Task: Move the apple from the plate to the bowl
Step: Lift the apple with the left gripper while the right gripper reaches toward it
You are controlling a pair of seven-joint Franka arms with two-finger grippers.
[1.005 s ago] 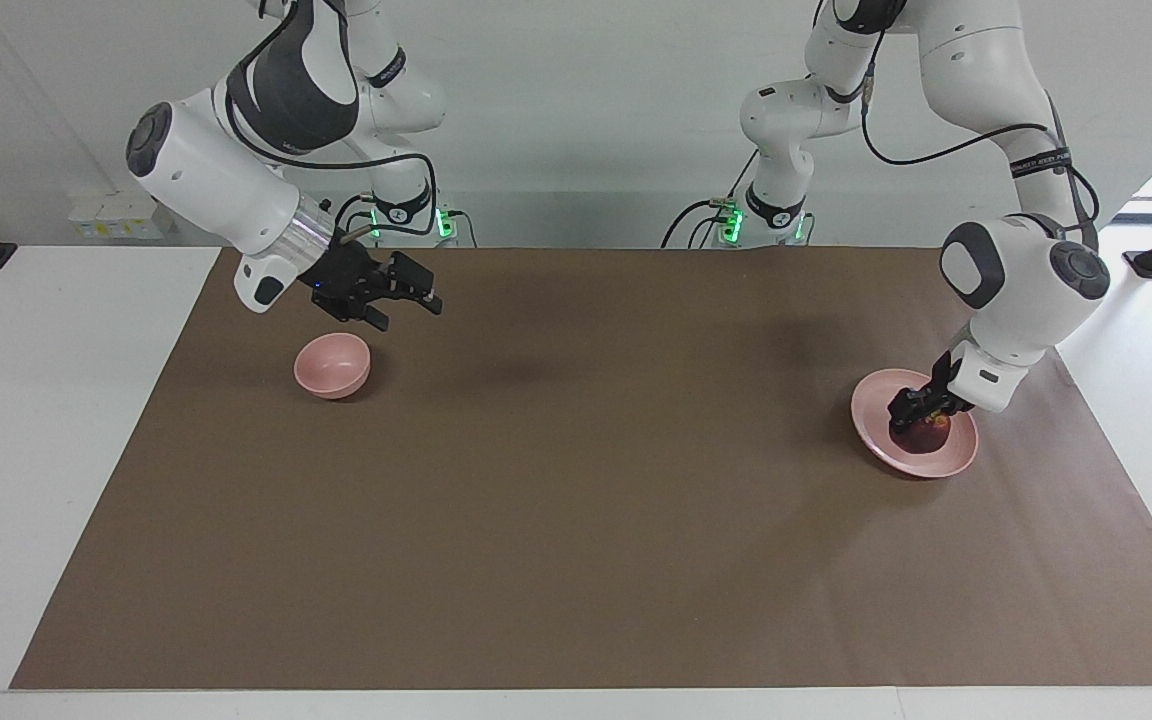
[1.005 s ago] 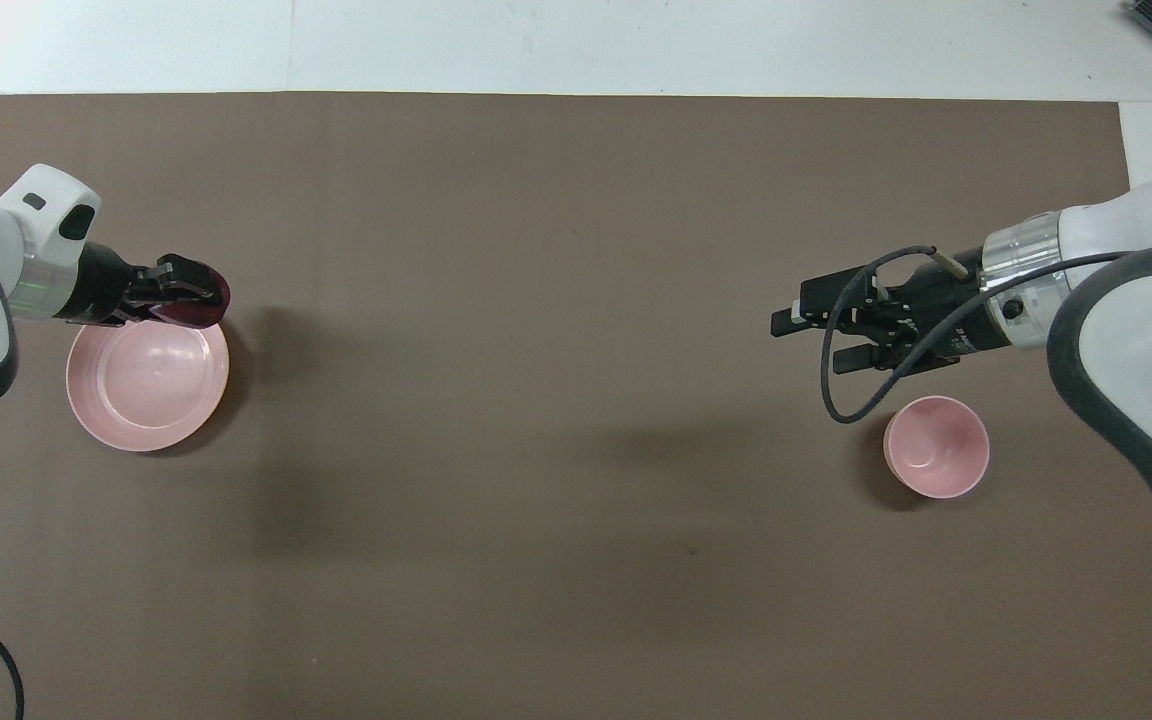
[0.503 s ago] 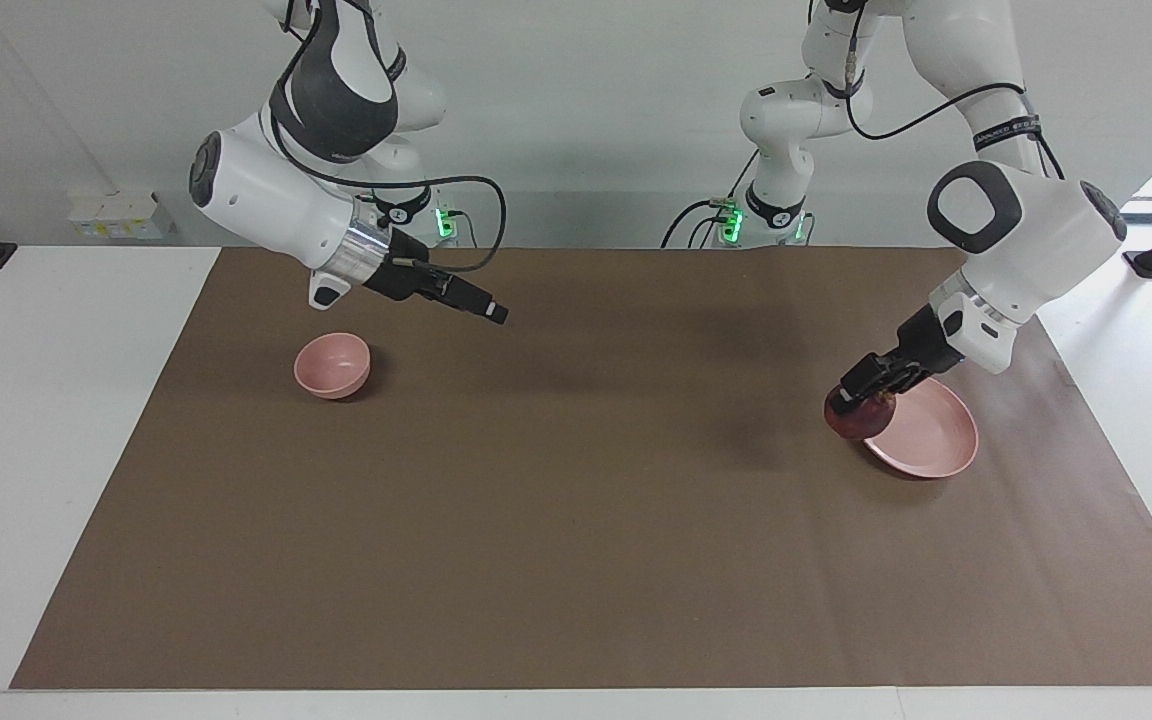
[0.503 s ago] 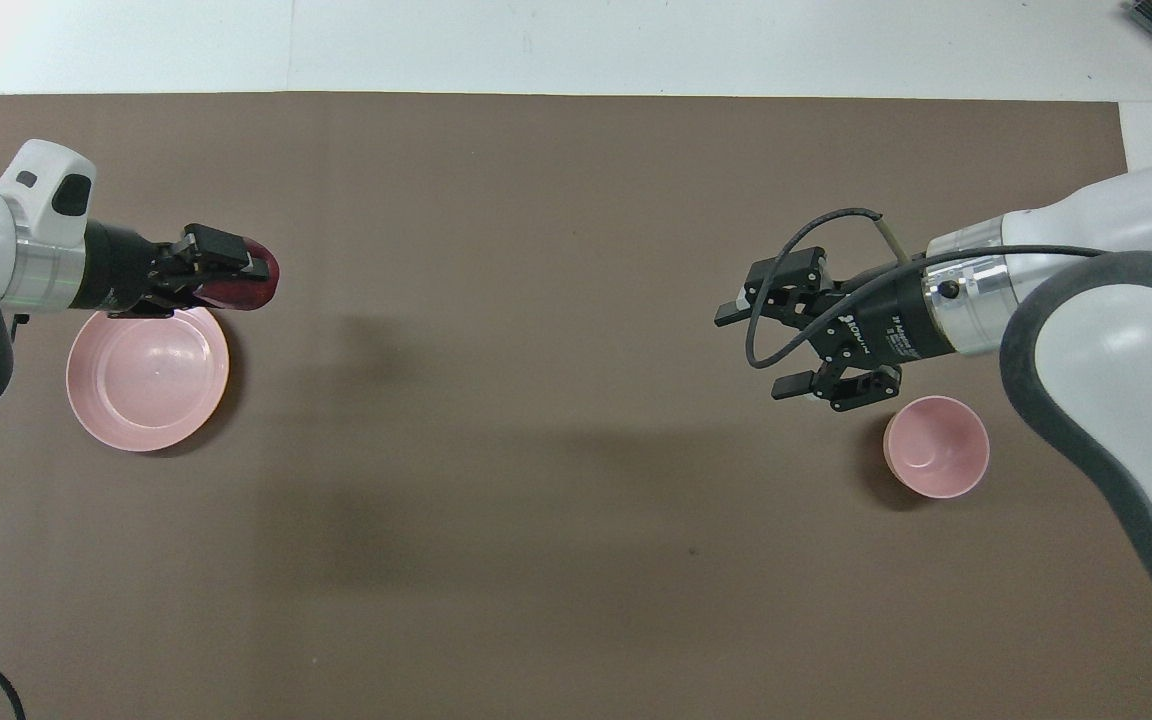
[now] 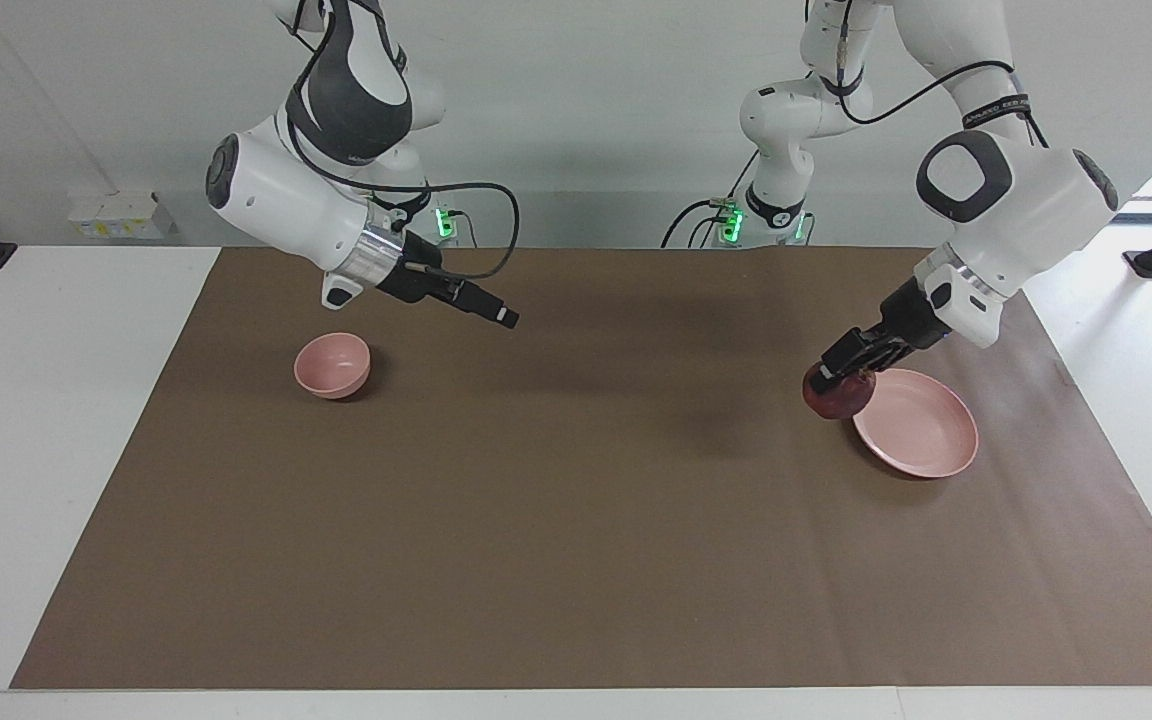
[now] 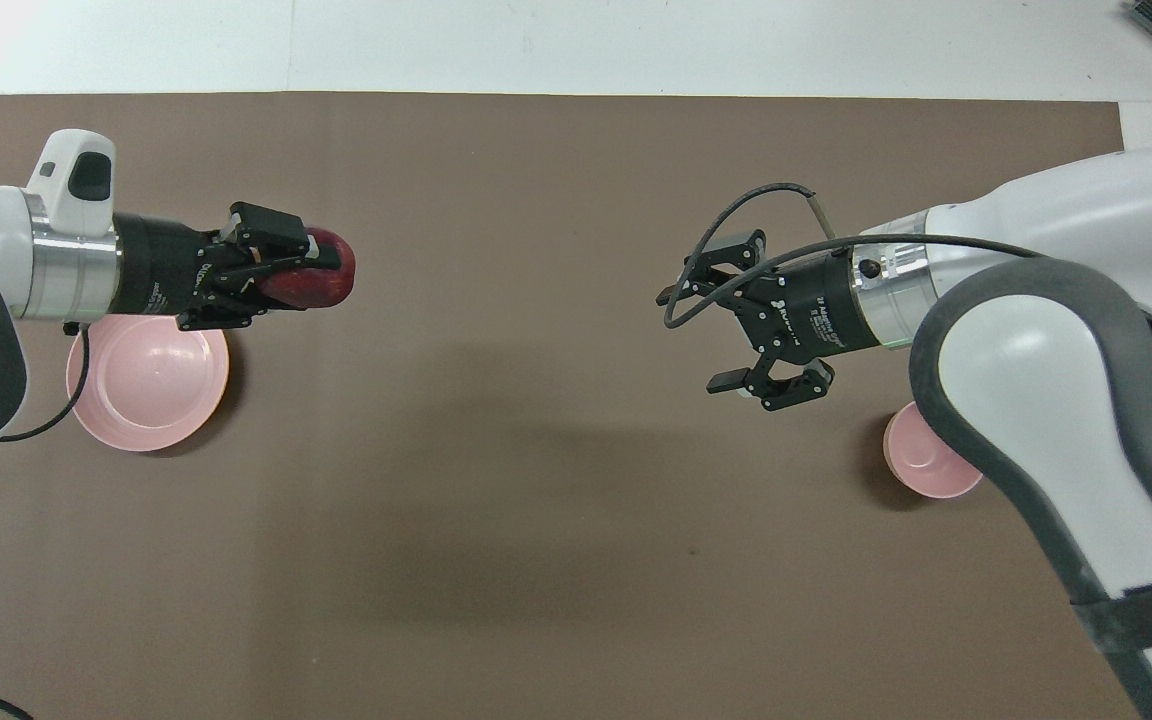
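Observation:
My left gripper (image 5: 829,376) is shut on the dark maroon apple (image 5: 839,394) and holds it in the air just off the plate's rim, on the side toward the table's middle. In the overhead view this gripper (image 6: 304,272) and the apple (image 6: 324,283) are over the brown mat. The pale-pink plate (image 5: 921,438) lies empty at the left arm's end and shows in the overhead view too (image 6: 146,392). The small pink bowl (image 5: 333,365) stands empty at the right arm's end, partly covered by the arm from above (image 6: 921,468). My right gripper (image 5: 505,318) is open and empty in the air (image 6: 693,340), pointing toward the apple.
A brown mat (image 5: 576,520) covers most of the white table (image 5: 46,420). Cables and green-lit boxes (image 5: 726,222) sit at the arms' bases.
My left gripper has lifted the apple off the plate and carried it toward the table's middle. My right gripper has turned and moved from beside the bowl toward the middle.

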